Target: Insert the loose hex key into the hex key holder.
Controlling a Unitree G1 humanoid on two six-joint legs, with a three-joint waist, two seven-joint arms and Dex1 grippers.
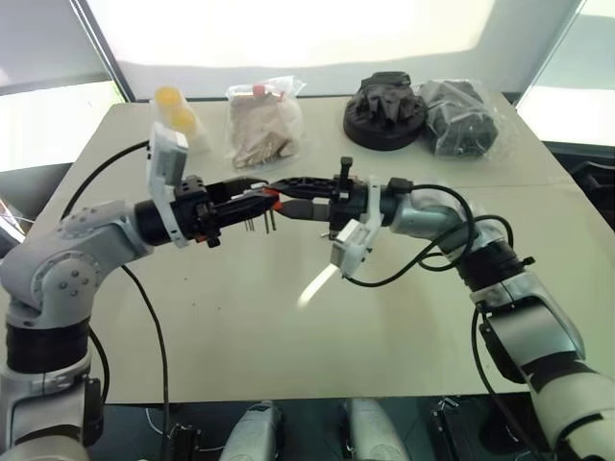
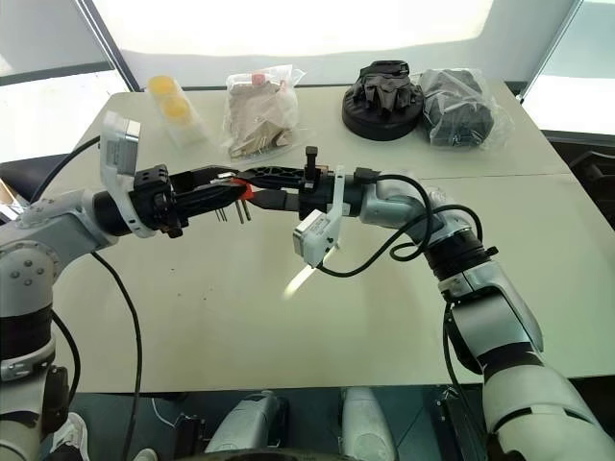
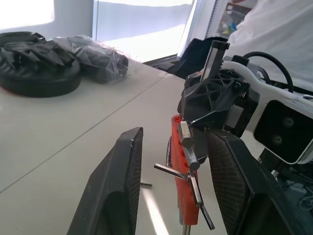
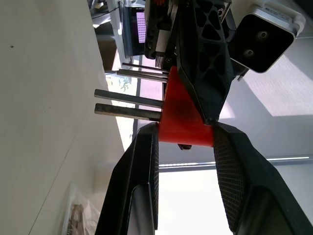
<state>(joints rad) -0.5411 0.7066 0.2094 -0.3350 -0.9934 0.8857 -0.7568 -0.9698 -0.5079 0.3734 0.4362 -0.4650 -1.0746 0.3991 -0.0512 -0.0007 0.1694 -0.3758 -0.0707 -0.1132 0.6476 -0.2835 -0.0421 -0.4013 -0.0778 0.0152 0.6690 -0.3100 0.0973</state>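
Two grippers meet above table: right jaws clamp hex key holder; left jaws parted, empty.

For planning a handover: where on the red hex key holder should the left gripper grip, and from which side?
Probably the free red end of the hex key holder, on its flat faces, coming level from the robot's left. The right gripper clamps the other end, and the keys hang downward, which a level approach clears.

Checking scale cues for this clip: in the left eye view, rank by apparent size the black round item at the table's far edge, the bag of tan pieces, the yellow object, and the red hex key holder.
1. Black round item and bag of tan pieces: look alike, not ranked.
2. Yellow object.
3. Hex key holder, smallest, though nearer the camera and partly hidden by the grippers.
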